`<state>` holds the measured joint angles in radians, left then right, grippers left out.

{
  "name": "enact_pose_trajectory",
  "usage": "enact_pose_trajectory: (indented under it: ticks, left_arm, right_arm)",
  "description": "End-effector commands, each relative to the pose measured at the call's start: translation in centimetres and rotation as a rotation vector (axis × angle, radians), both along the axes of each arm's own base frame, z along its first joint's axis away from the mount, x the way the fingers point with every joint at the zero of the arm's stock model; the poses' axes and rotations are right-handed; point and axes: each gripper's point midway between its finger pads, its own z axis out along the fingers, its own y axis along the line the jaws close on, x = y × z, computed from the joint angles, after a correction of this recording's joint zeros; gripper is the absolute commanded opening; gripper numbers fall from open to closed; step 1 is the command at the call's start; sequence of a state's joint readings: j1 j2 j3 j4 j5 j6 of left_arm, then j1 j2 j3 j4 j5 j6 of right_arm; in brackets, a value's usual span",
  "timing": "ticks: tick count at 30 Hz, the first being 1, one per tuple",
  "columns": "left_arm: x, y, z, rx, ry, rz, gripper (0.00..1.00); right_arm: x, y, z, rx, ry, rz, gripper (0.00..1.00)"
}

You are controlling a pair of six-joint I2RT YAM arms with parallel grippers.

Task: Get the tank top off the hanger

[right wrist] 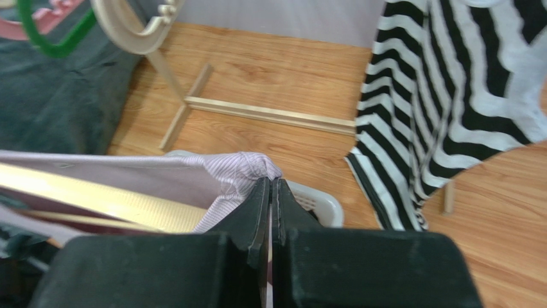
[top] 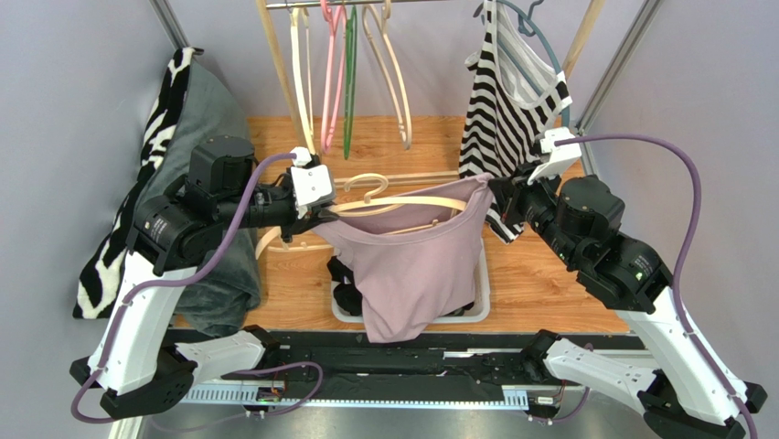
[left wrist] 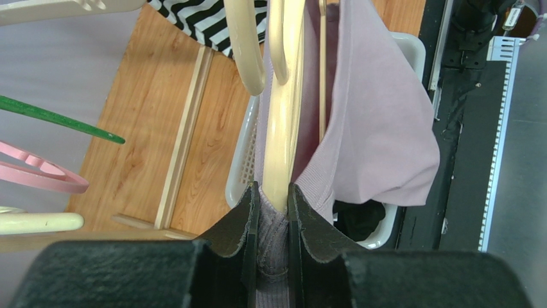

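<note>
The mauve tank top point(top: 411, 265) hangs on a cream hanger point(top: 402, 202), held level above a white basket point(top: 482, 293) between the 2 arms. The left hand point(left wrist: 274, 200) is clenched on the hanger's end and the fabric over it. The right hand point(right wrist: 270, 192) pinches the tank top's opposite edge tight.
</note>
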<state>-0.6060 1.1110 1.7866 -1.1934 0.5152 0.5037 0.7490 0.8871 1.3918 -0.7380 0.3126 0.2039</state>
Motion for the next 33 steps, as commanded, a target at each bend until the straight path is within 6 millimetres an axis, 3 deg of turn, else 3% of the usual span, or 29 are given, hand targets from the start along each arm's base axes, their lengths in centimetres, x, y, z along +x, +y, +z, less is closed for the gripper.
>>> enact_pose_trajectory:
  ticks: [1,5,6,11,12,13,15,18,19,20,21,22,23,24,27,30,33]
  left_arm:
    - [-0.7,0.1,1.6,-0.055,-0.036,-0.012,0.00]
    - [-1.0,0.1,2.7,-0.074,-0.064,-0.029,0.00]
    - [-1.0,0.0,3.0,-0.078,-0.073,-0.033,0.00]
    - [0.1,-0.3,7.3,-0.121,-0.175,-0.020,0.00]
    - [0.1,0.0,9.3,-0.145,-0.226,-0.011,0.00]
    - [1.2,-0.6,9.4,-0.136,-0.226,-0.004,0.00]
    - [1.4,-0.5,11.6,-0.167,-0.282,0.001,0.00]
    - [1.8,-1.1,12.3,-0.183,-0.291,-0.011,0.00]
    - [1.8,-1.1,12.2,-0.178,-0.292,-0.013,0.00]
    - [2.0,-1.2,12.0,-0.171,-0.293,-0.014,0.00]
    - [2.3,-1.3,11.3,-0.156,-0.283,-0.012,0.00]
    - [2.7,-1.3,11.2,-0.146,-0.295,-0.006,0.00]
    - [3.0,-1.3,11.0,-0.141,-0.299,0.000,0.00]
    - [3.3,-1.4,10.2,-0.128,-0.289,0.004,0.00]
    - [4.1,-1.6,9.7,-0.124,-0.282,0.022,0.00]
    - [4.5,-2.0,9.5,-0.137,-0.259,0.032,0.00]
    - [3.3,-2.8,8.4,-0.141,-0.205,-0.036,0.00]
  right_arm:
    - [1.3,-3.7,-0.4,-0.096,-0.028,-0.171,0.00]
    - [1.3,-4.4,-3.5,-0.129,0.023,-0.178,0.00]
    - [1.3,-4.3,-5.2,-0.154,0.050,-0.173,0.00]
    - [0.8,-5.6,-7.1,-0.172,0.072,-0.195,0.00]
    - [0.7,-5.7,-7.1,-0.171,0.069,-0.196,0.00]
    - [0.6,-5.6,-6.7,-0.166,0.062,-0.187,0.00]
    - [0.6,-5.6,-5.8,-0.158,0.044,-0.180,0.00]
    - [-0.2,-4.8,-3.0,-0.106,-0.011,-0.118,0.00]
    - [-0.8,-4.8,-0.9,-0.090,-0.062,-0.089,0.02]
    - [-1.4,-4.6,-0.3,-0.098,-0.074,-0.050,0.10]
    - [-2.2,-3.7,0.4,-0.101,-0.089,0.027,0.32]
    - [-2.8,-3.7,1.2,-0.123,-0.114,0.064,0.82]
    - [-3.5,-4.0,1.9,-0.145,-0.133,0.089,0.94]
    - [-4.3,-4.0,2.4,-0.148,-0.149,0.115,1.00]
    - [-5.8,-3.9,3.0,-0.166,-0.196,0.189,1.00]
    - [-6.0,-4.1,4.2,-0.160,-0.252,0.184,1.00]
    - [-5.6,-3.5,6.1,-0.161,-0.308,0.207,1.00]
